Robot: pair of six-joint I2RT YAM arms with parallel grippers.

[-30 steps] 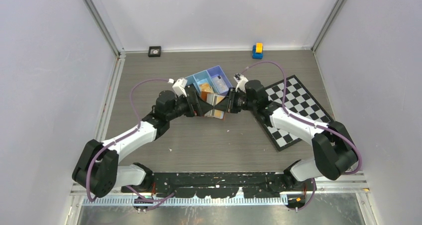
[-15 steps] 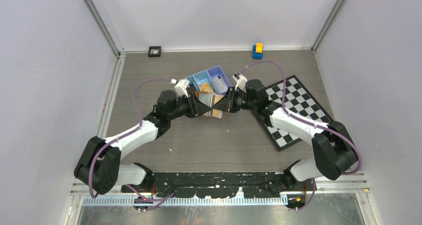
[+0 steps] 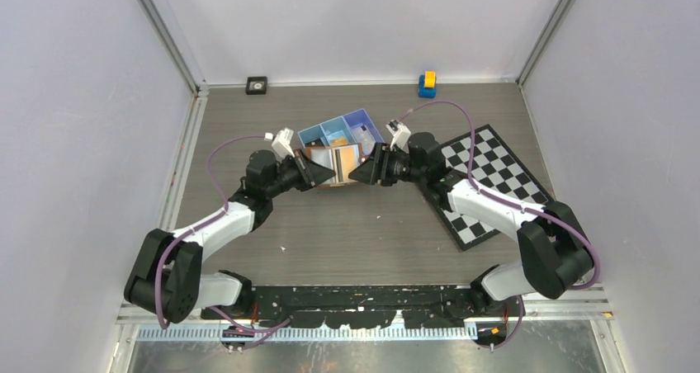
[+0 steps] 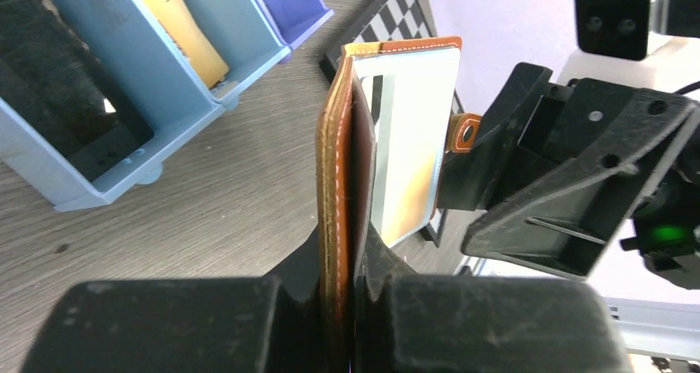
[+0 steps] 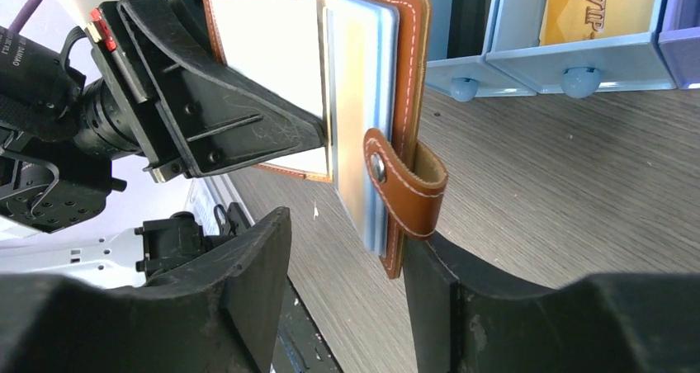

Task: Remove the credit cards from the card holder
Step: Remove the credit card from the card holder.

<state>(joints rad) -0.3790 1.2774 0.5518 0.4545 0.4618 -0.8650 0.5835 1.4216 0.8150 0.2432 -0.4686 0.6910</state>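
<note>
between the left fingers (image 4: 239,323), the card holder (image 4: 336,158) stands clamped.

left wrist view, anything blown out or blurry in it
In the left wrist view the pale inside of the card holder is washed out by glare, and the left gripper near the lens looks soft; in the right wrist view that pale panel is bleached white too.

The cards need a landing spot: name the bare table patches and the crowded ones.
Free: the table between the card holder and the black base rail; also the strip between the blue tray and back wall. Crowded: tray, holder, left hand and right hand bunch together; the chequered board covers the right.
</note>
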